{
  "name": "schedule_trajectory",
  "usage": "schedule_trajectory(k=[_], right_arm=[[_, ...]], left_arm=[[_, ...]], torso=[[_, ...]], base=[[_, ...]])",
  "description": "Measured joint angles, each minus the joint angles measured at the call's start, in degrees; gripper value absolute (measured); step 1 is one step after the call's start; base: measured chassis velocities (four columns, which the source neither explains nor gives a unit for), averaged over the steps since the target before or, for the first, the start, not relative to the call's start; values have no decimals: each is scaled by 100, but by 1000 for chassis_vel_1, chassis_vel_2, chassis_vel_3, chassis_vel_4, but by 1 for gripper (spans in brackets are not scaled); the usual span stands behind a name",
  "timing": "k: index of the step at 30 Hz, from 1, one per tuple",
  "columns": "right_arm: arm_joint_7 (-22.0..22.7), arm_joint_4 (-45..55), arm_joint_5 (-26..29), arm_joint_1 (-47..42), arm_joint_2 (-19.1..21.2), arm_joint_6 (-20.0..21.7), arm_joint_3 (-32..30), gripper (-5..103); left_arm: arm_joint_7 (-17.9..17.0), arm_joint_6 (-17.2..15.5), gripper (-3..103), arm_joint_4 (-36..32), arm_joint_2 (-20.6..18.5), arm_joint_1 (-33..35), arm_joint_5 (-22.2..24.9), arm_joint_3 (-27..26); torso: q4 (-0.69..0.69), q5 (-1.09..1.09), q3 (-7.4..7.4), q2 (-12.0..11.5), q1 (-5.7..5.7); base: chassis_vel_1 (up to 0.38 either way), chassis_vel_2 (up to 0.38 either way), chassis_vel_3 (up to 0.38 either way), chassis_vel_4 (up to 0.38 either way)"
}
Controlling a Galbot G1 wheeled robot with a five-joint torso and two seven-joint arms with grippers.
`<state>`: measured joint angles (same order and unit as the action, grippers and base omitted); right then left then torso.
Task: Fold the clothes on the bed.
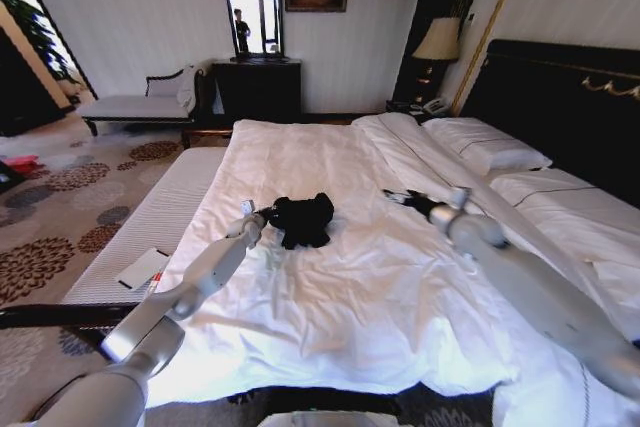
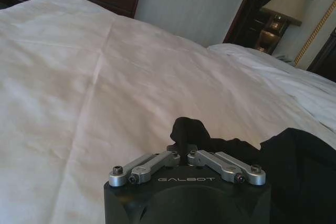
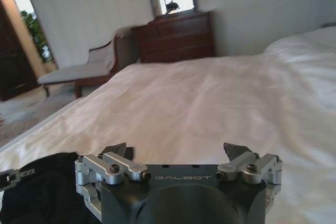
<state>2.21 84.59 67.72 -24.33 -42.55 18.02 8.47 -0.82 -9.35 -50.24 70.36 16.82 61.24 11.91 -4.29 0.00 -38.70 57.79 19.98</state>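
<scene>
Your left gripper is pinched on the T-shirt, bunched mid-bed at its 9 o'clock edge, probably to drag it flat. Your right gripper, fingers spread, is moving fast, well off to the shirt's right, touching nothing.

The head camera is looking down from the bed's near end toward the far wall. Both wrist cameras are skimming low over the duvet, sharing the shirt.
</scene>
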Motion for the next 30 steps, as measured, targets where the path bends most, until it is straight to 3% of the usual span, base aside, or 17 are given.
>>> schedule_trajectory(k=[6, 21, 30], right_arm=[[-168, -736, -200, 955, -630, -61, 876, 100], [-522, -2074, -466, 1860, -1440, -111, 2177, 100], [-635, -3376, -561, 2273, -2549, -183, 2587, 100]], left_arm=[[-25, -1, 0, -199, -120, 98, 54, -13], [-39, -1, 0, -426, -111, 172, 89, 62], [-92, -10, 0, -593, -113, 279, 89, 74]], torso=[[-1, -3, 1, 0, 0], [-4, -1, 2, 1, -2], [2, -2, 1, 0, -1]], base=[[0, 0, 0, 0], [0, 0, 0, 0], [0, 0, 0, 0]])
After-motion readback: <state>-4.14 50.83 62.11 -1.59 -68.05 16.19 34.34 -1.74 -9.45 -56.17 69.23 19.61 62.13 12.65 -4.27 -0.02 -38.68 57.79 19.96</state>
